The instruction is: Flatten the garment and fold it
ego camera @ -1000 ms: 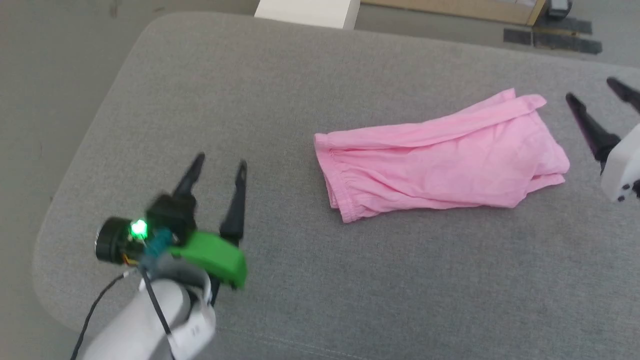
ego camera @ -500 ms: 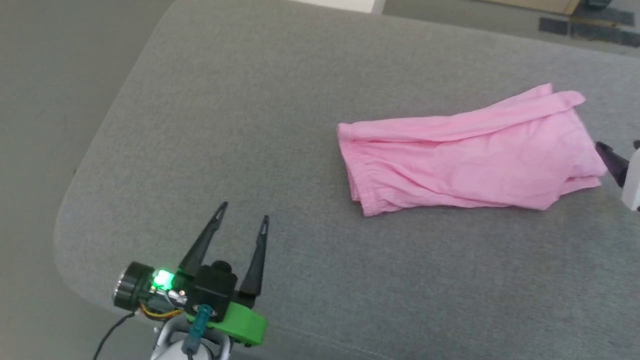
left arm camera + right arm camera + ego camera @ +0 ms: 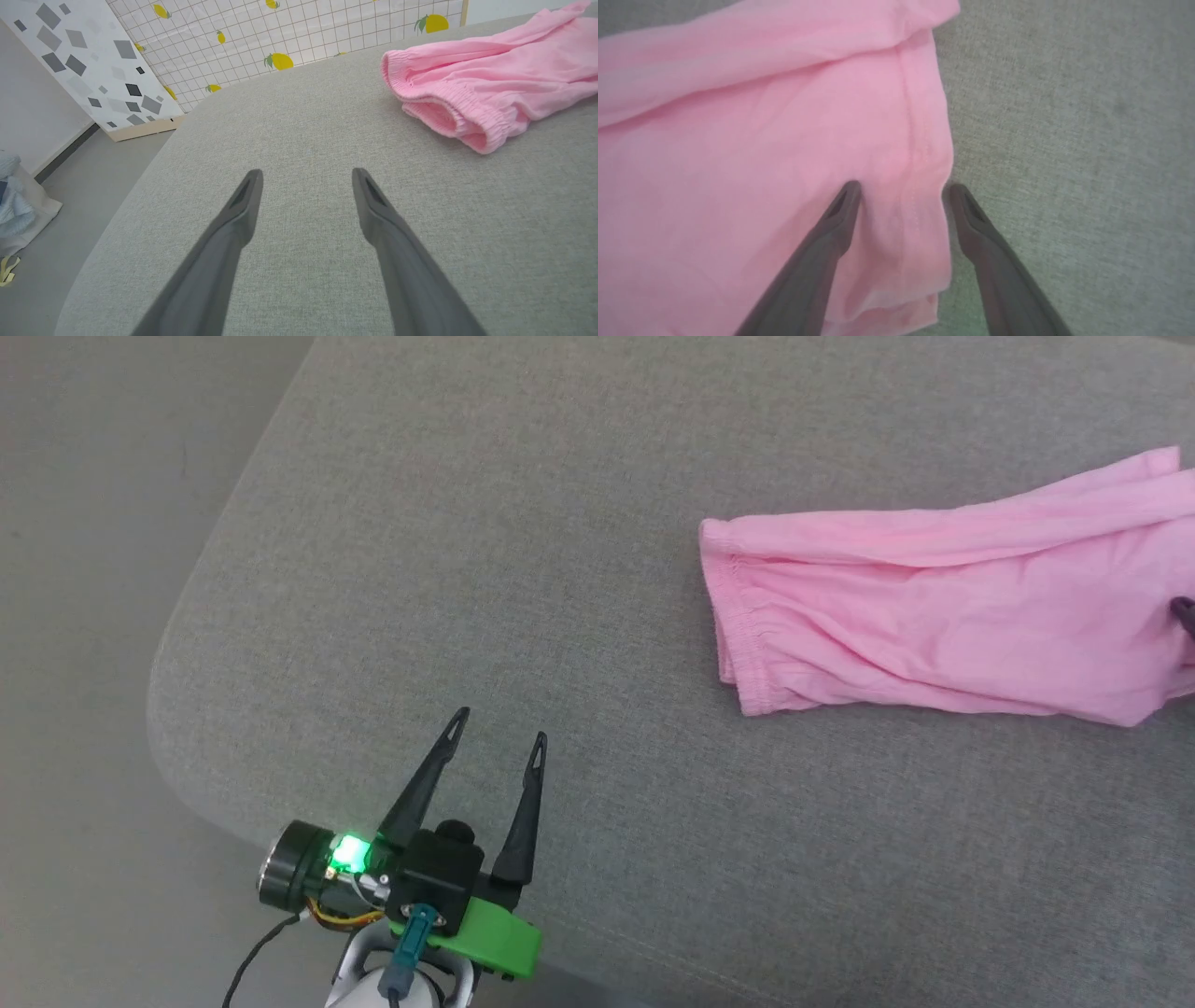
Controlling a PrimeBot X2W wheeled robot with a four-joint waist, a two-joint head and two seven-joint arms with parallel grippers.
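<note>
1. Printed patterns show at the upper left of the left wrist view: a panel with yellow lemons on a white grid [image 3: 303, 32], and beside it a white panel with grey diamond shapes [image 3: 93, 56]. A green light [image 3: 350, 849] glows on the left wrist.
2. The garment [image 3: 943, 616] lies bunched lengthwise on the grey cushion [image 3: 560, 569] at the right of the head view. Its gathered waistband points to the frame's left, and its far end is cut off by the right edge.
3. The left gripper [image 3: 499, 726] is at the lower middle of the head view, above bare cushion near its front edge. Its fingers are spread apart with nothing between them, and it is well apart from the waistband.
4. The right gripper [image 3: 904, 185] is also spread wide and straddles the garment's hem. One finger lies over the pink fabric and the other over the cushion just beside it. Whether either finger presses the cloth cannot be told.
5. Since a second ago the whole head picture has slid, so the camera has turned and the garment sits farther right in the frame, in the same lie. The left gripper has drawn back toward the bottom edge. The right gripper, then clear of the hem, has come in over it.
</note>
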